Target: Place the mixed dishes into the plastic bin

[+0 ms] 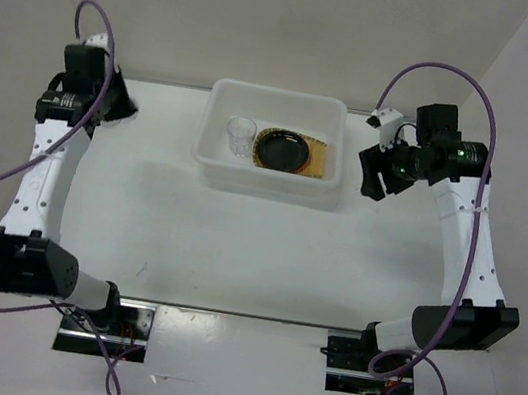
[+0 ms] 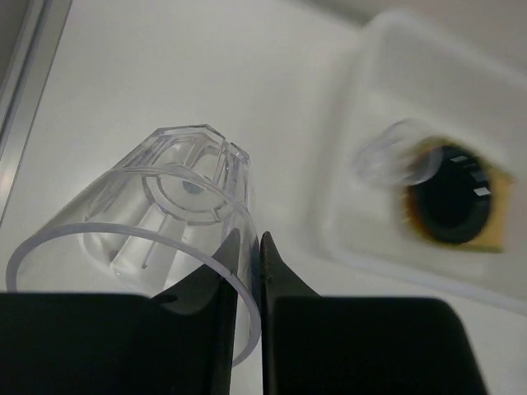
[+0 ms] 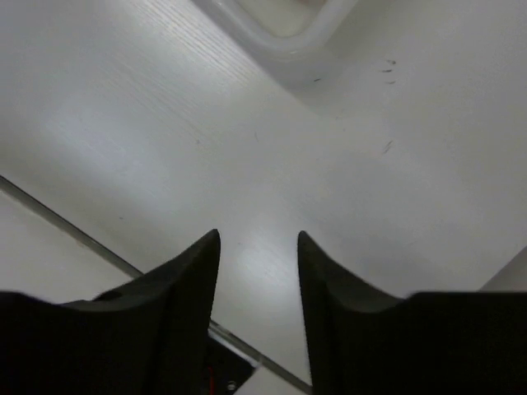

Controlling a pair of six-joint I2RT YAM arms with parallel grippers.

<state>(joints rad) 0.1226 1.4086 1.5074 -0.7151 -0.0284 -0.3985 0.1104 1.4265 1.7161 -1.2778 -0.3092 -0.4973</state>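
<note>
Left gripper [image 2: 249, 240]: clamped on the wall of the held cup [image 2: 156, 214], with one finger inside the rim and the other outside. It is at the far left of the table [image 1: 254, 257], well apart from the bin [image 1: 211, 163].
Held cup: clear and tipped over, its mouth toward the wrist camera and its faceted base pointing away. Whether it touches the table cannot be told.
Right gripper [image 3: 258, 239]: closing, fingers about half open with nothing between them and only table surface below. In the top view it is just beside the bin's right end.
Bin: at the far middle of the table, between the two grippers.
Second cup [image 1: 241, 137]: clear and upright, in the bin's left half.
Black plate [image 1: 284, 148]: in the bin, just right of the second cup, resting on the tray [image 1: 323, 159].
Tray: flat on the bin floor, its tan edge showing past the plate on the right side.
</note>
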